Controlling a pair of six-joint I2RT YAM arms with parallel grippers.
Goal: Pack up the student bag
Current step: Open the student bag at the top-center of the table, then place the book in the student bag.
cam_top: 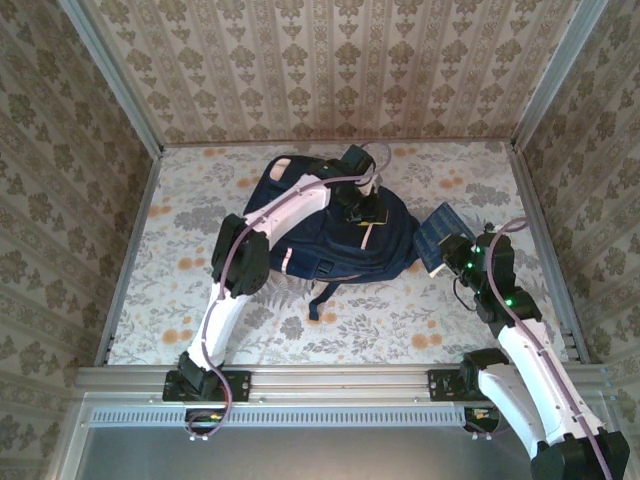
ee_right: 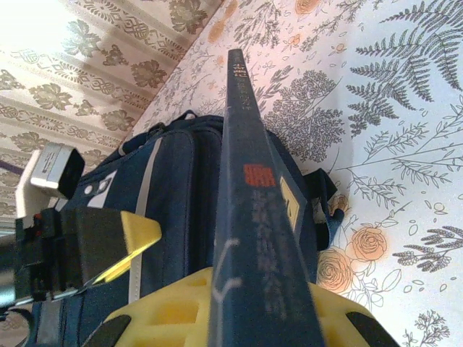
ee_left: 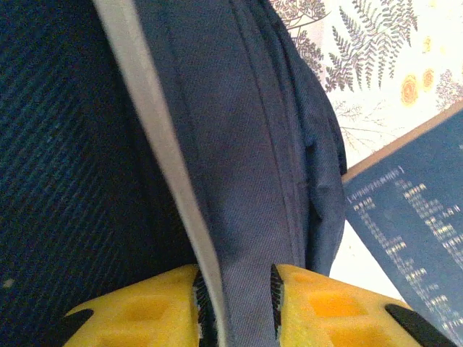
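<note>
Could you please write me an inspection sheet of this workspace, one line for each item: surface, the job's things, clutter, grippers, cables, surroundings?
Surface: table covered with a floral cloth.
Job's things: student bag lying in the middle of the table; dark blue book held beside the bag, not inside it.
Clutter: nothing seen.
Grippers: left gripper closing on a fold of the bag's fabric; right gripper shut on the book.
Cables: a cable runs along each arm.
Surroundings: wallpapered walls on three sides; metal rail at the near edge.
</note>
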